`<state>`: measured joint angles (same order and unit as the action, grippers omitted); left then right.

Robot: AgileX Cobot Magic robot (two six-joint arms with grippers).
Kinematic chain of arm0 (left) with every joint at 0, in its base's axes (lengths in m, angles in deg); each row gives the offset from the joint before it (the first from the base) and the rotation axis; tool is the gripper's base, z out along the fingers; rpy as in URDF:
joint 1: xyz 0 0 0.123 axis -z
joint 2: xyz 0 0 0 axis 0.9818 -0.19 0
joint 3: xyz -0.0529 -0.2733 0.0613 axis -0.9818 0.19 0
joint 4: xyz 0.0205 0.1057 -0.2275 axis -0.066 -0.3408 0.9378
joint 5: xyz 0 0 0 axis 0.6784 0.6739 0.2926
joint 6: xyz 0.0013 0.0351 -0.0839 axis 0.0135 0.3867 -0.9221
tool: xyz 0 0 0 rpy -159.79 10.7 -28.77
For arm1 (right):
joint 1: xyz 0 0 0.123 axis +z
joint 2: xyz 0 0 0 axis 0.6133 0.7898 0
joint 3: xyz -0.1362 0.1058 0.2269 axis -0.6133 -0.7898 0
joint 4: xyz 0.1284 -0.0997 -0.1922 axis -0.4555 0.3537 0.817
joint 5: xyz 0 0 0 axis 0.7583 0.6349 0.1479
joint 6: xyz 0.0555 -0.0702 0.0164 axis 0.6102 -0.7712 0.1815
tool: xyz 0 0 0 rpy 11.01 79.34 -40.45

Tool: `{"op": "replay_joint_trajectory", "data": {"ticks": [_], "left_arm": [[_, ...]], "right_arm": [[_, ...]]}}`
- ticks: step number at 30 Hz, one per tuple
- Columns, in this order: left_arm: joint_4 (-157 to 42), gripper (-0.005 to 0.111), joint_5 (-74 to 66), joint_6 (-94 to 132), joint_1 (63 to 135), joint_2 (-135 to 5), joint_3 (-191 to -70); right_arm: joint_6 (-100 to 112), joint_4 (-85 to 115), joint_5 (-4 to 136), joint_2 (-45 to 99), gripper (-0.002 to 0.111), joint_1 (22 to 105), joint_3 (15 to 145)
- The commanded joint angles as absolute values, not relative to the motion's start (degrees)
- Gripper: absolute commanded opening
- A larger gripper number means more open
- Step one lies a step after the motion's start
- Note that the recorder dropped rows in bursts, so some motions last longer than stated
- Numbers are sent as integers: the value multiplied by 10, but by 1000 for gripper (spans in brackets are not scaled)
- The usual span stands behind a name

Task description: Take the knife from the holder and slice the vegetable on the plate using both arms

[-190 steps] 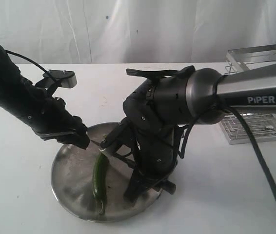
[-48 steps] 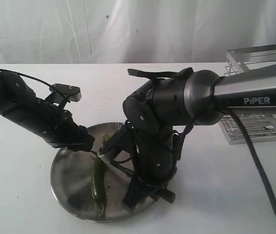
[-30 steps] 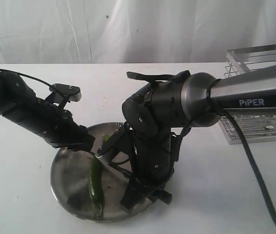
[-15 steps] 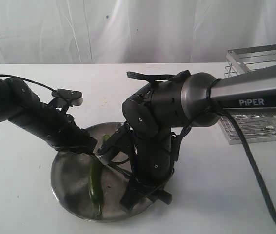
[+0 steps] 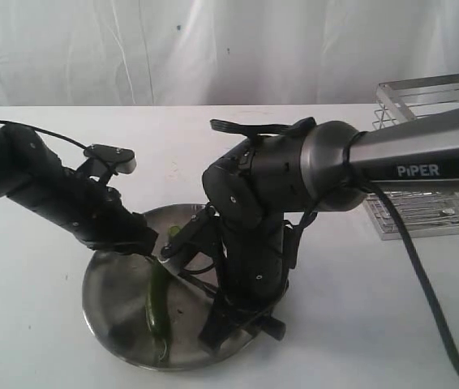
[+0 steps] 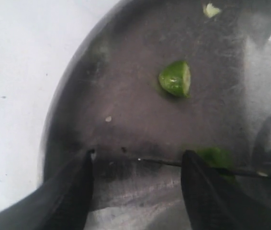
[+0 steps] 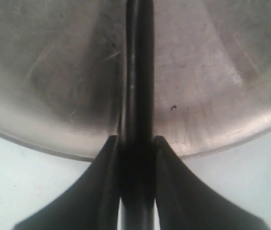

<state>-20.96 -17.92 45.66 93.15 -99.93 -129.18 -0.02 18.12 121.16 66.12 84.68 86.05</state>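
Observation:
The steel plate (image 5: 108,300) holds the dark green vegetable (image 5: 156,304), which lies lengthwise on it. My right gripper (image 5: 216,322) reaches down at the plate's near right rim, shut on the black knife (image 7: 138,86). Its thin blade (image 5: 187,275) runs across the plate toward the vegetable's far end. My left gripper (image 5: 146,244) hovers open just over that far end. In the left wrist view its fingers (image 6: 75,184) straddle bare plate, with the blade edge (image 6: 166,163) crossing between them. A cut-off green piece (image 6: 176,79) lies beyond. The wire holder (image 5: 428,215) stands at the right.
The right arm's bulky black joints and grey PiPER link (image 5: 412,166) loom over the plate's right half. A cable (image 5: 424,284) hangs from it toward the front right. A tiny pale scrap (image 6: 211,9) lies on the plate. A white curtain backs the white table.
The left arm has sunk and shifted slightly at the plate's far left side. The plate and vegetable have nudged a little left. Both grippers keep their states.

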Motion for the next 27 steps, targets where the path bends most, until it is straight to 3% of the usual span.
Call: {"op": "replay_joint_trajectory", "data": {"ticks": [1,27], "left_arm": [[-211,59,-203,455,935,-970,-1288],[-15,59,-264,639,937,-1025,-1288]], "right_arm": [[-9,178,1218,661,0,848,862],[-9,178,1216,661,0,848,862]]}}
